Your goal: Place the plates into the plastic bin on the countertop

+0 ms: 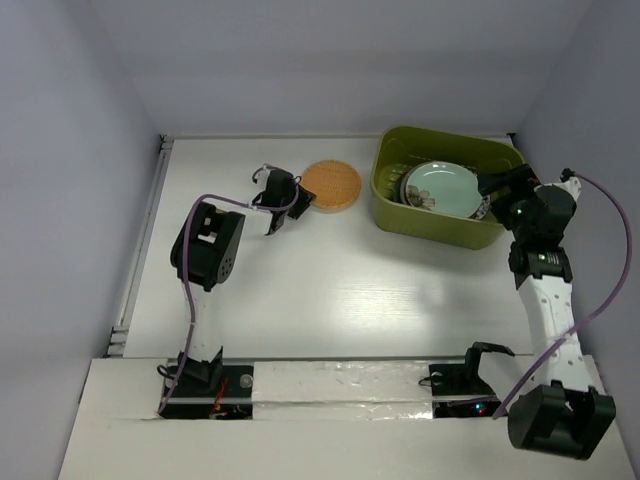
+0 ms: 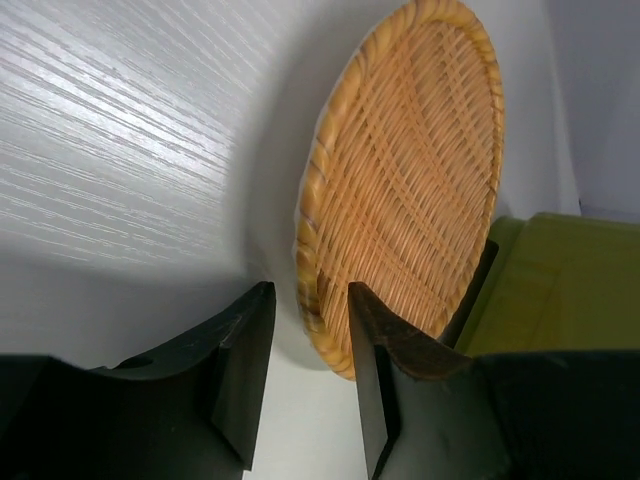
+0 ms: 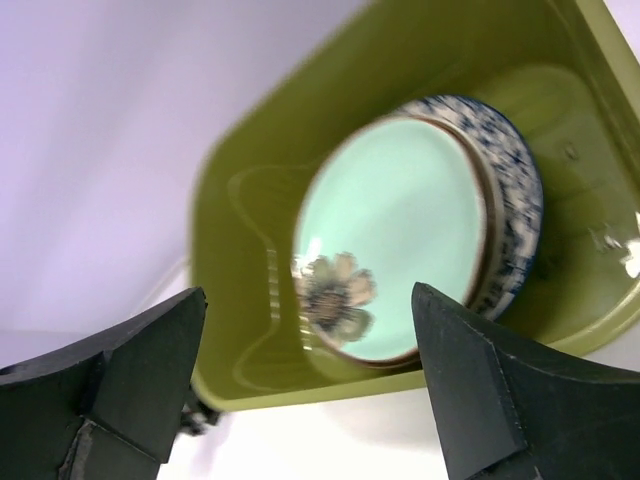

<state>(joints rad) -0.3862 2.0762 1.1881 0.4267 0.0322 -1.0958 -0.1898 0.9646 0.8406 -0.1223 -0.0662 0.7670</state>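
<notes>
The orange woven plate [image 1: 331, 185] lies near the counter's [image 1: 340, 290] far edge, just left of the bin [image 1: 440, 225]. My left gripper [image 2: 308, 295] stands narrow around its rim, not clamped. The plate looks light, stiff and grippy, so I'd pinch the raised rim. My right gripper [image 3: 308, 298] hangs wide and empty over the bin.

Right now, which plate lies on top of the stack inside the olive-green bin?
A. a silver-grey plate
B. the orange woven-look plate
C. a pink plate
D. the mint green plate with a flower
D: the mint green plate lies uppermost in the olive-green bin, over the white plate with blue ornate rim, while the orange woven-look plate rests outside on the countertop.
</notes>
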